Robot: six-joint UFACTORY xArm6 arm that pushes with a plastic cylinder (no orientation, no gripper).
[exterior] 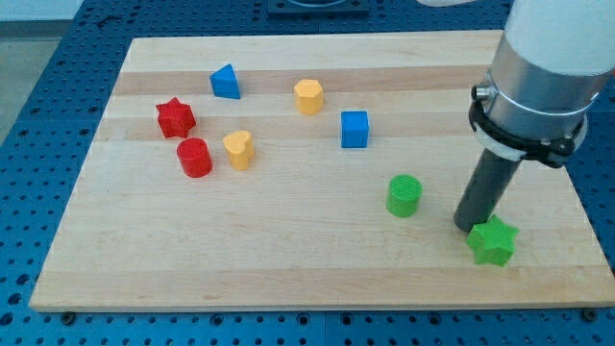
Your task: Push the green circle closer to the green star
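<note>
The green circle (405, 195) sits on the wooden board right of centre. The green star (493, 241) lies lower and further to the view's right, near the board's bottom right corner. My tip (468, 228) rests on the board between the two, right against the star's upper left side and a short gap to the right of the circle. The dark rod rises from it up to the grey arm body at the view's top right.
A blue cube (355, 129) is above the circle. A yellow hexagon (308, 96) and blue triangle (225, 82) sit near the top. A red star (176, 118), red cylinder (194, 158) and yellow heart (238, 150) cluster at left. The board edge (317, 306) runs along the bottom.
</note>
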